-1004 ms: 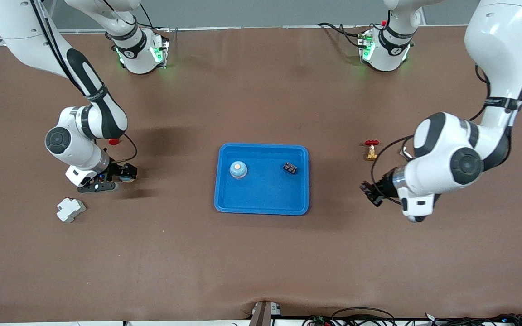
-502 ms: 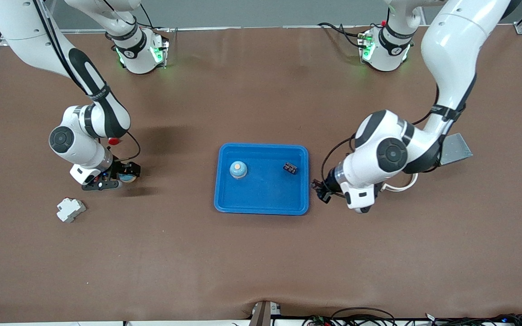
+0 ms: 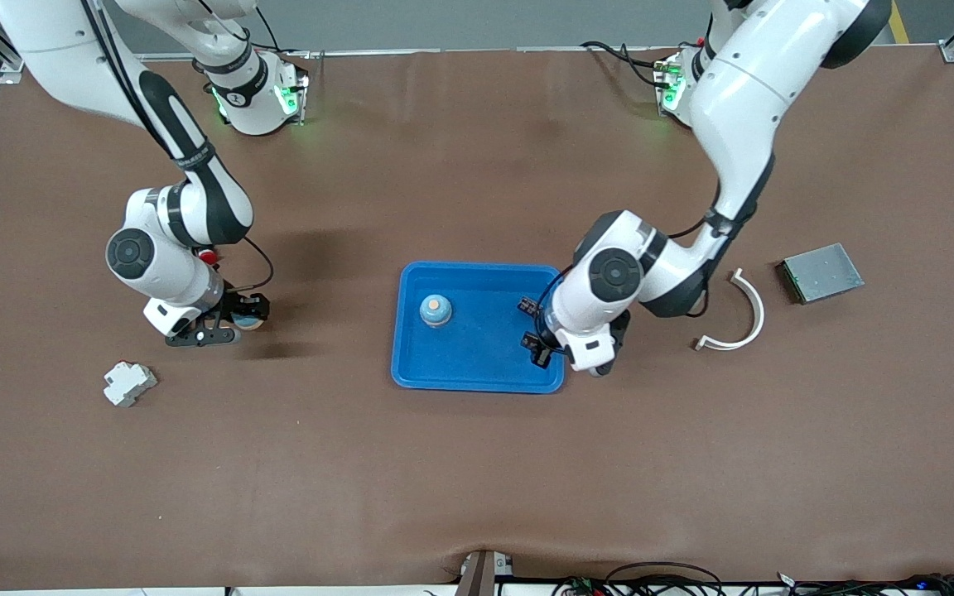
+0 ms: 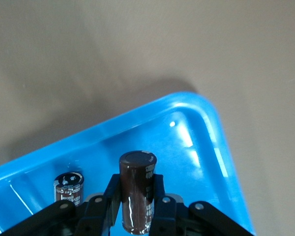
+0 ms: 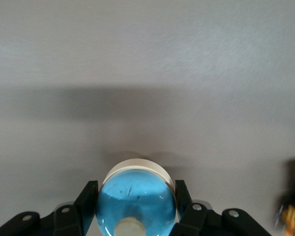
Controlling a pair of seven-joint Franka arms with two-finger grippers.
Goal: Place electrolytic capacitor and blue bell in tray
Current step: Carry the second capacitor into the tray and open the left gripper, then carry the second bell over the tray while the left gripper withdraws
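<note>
The blue tray [image 3: 477,386] lies mid-table. In it stand one blue bell [image 3: 436,310] and one dark electrolytic capacitor [image 3: 529,306]. My left gripper [image 3: 537,343] hangs over the tray's end toward the left arm, shut on another brown capacitor [image 4: 136,172] held level. In the left wrist view this gripper [image 4: 136,189] is over the tray's floor [image 4: 201,147], with the resting capacitor [image 4: 69,187] beside it. My right gripper [image 3: 238,319] is low over the table toward the right arm's end, shut on a second blue bell [image 5: 137,204] with a white base.
A white clip-like block [image 3: 129,383] lies near the right gripper, nearer the camera. Toward the left arm's end lie a white curved strip [image 3: 738,319] and a grey metal box [image 3: 821,272].
The left arm swung from its end of the table to over the tray with the capacitor, uncovering the strip and box. The right gripper closed on the bell and shifted slightly toward the tray.
</note>
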